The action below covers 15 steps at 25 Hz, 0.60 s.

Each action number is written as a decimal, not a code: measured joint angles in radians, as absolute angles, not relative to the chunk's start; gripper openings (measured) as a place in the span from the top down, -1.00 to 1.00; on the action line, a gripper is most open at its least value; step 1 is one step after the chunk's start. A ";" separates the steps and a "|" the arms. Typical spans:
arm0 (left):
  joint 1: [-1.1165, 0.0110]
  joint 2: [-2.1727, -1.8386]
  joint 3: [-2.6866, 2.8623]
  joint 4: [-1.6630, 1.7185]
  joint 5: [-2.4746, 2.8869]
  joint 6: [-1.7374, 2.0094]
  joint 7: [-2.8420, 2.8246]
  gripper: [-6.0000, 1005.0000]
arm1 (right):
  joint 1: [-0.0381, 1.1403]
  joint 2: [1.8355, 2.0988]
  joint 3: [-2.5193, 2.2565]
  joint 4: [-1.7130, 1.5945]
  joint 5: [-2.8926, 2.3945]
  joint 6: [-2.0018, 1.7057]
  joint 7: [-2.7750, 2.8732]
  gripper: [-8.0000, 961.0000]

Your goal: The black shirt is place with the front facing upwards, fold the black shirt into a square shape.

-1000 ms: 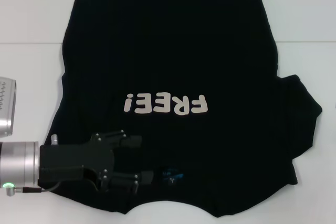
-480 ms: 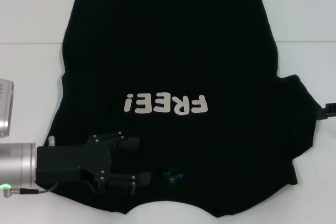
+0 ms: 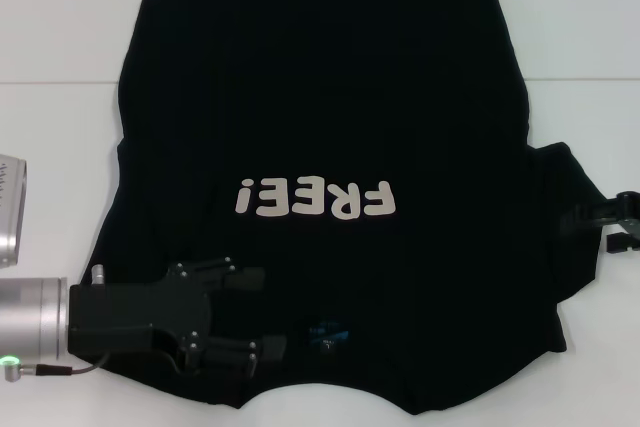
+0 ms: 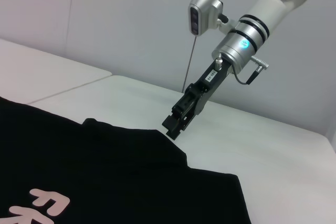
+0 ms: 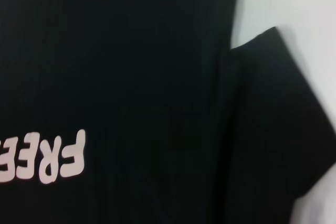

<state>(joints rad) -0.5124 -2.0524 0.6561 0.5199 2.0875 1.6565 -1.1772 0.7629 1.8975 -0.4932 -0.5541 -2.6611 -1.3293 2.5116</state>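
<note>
Your left pincer (image 3: 262,312) sat at about seven o'clock in the head view, low over the near left part of the black shirt (image 3: 330,97). Its two fingers (image 3: 240,276) were spread wide apart and pointed toward three o'clock, with dark cloth showing in the gap between them. You could not tell from the pictures whether the fingertips touched the cloth. Behind the fingers, the black body of the pincer joined a silver wrist that reached in from the nine o'clock edge, with a small green light at its lower side.

Your right pincer (image 3: 622,220) showed only as a dark tip at the three o'clock edge of the head view, with one finger over the outer part of the shirt's right sleeve (image 3: 572,217). In the left wrist view the right pincer (image 4: 173,127) hung tilted down at the sleeve's edge, on a silver and white arm. Its fingers were fully open.

The shirt lay spread flat and face up on the white counter (image 3: 60,147), filling most of the middle of the head view. Its off-white "FREE!" print (image 3: 316,197) sat near the centre and read upside down from the head camera. The hem lay toward twelve o'clock and the collar toward six o'clock. The right sleeve stuck out toward three o'clock.
</note>
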 joint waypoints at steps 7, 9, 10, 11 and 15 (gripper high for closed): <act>-0.512 -2.051 0.657 0.521 2.088 1.657 -1.185 -0.83 | 0.776 1.907 -0.543 -0.516 -2.661 -1.283 2.516 -0.91; -0.512 -2.051 0.657 0.521 2.088 1.657 -1.185 -0.83 | 0.776 1.909 -0.544 -0.516 -2.658 -1.279 2.515 -0.91; -0.512 -2.051 0.657 0.522 2.088 1.657 -1.185 -0.83 | 0.776 1.910 -0.544 -0.516 -2.658 -1.279 2.514 -0.91; -0.512 -2.051 0.657 0.522 2.088 1.657 -1.185 -0.83 | 0.777 1.910 -0.544 -0.516 -2.658 -1.280 2.514 -0.91; -0.512 -2.051 0.656 0.523 2.088 1.658 -1.186 -0.83 | 0.778 1.912 -0.553 -0.524 -2.661 -1.282 2.514 -0.91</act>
<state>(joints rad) -0.5123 -2.0509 0.6558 0.5230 2.0885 1.6583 -1.1857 0.7785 1.9115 -0.5531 -0.5243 -2.6608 -1.2824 2.5139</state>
